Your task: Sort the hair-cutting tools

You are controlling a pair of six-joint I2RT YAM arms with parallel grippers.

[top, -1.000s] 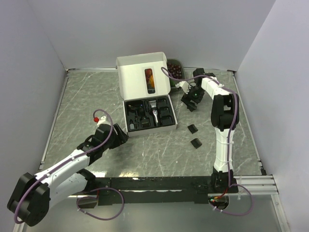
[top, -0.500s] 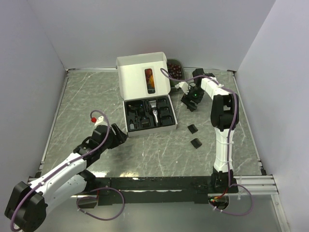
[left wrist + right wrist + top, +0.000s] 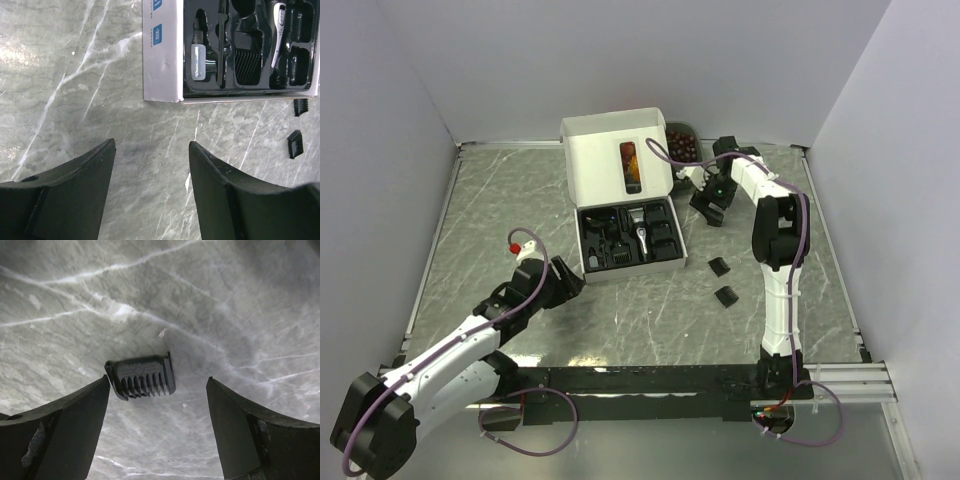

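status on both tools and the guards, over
Left tool open, empty, near box. Right tool open over comb guard, not gripping. Two more guards loose. Nothing blocking.

The worktop [image 3: 240, 300] is smooth, marble-patterned, slightly glossy. The comb guard [image 3: 141, 376] is matt black plastic. The box [image 3: 165, 70] is white cardboard; its insert [image 3: 210, 85], glossy black plastic.

I am getting soft, even light from above. The grey marble-veined bench [image 3: 520, 200] is carrying a dull sheen toward its near edge in the top view, and the white open cardboard box [image 3: 615, 150] is reading bright without blowing out. In the right wrist view the small black ribbed plastic comb guard [image 3: 141, 376] is showing crisp, while a broad shade is darkening the upper right. The left pincer [image 3: 150, 150] and right pincer [image 3: 158, 382] are looming slightly soft along the frame bottoms.
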